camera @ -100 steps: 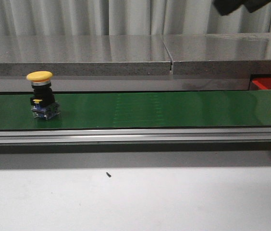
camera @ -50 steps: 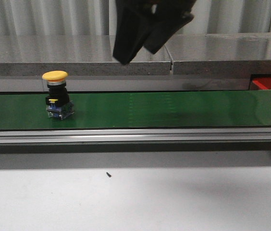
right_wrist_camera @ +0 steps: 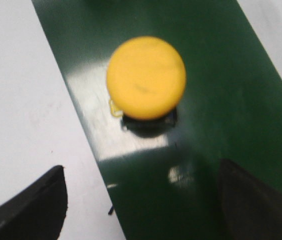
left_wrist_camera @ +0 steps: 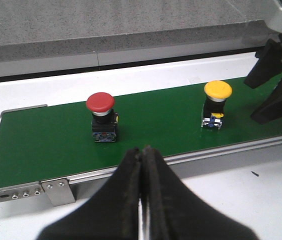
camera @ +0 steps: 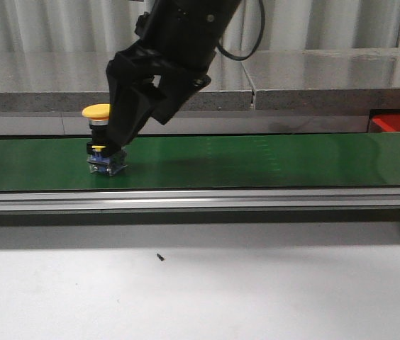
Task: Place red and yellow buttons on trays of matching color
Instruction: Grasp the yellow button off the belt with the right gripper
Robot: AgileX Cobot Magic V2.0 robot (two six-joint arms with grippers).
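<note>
Much of the red tray [camera: 399, 122] is cut off at the edge of the front view, where only a corner of its flat rim peeks out under the grey ledge [camera: 186, 92], well away from the right gripper [camera: 125, 138]. The dark arm covers part of the yellow button [camera: 103, 139] in that view, so its black body is half hidden and most of the cap and the blue base show. A second object at the belt's far left edge is cropped and too small to name there. The yellow button has a round, flat mushroom cap, a silver collar, a black body and a blue base, and it stands upright on the green belt [camera: 271, 159]. In the right wrist view the cap [right_wrist_camera: 145, 77] sits between and ahead of the two widely parted fingers [right_wrist_camera: 28, 210], which grip nothing. The red button [left_wrist_camera: 101, 117] stands upright on the belt, just ahead of the left gripper [left_wrist_camera: 141, 165], whose fingers are pressed together with nothing between them.
</note>
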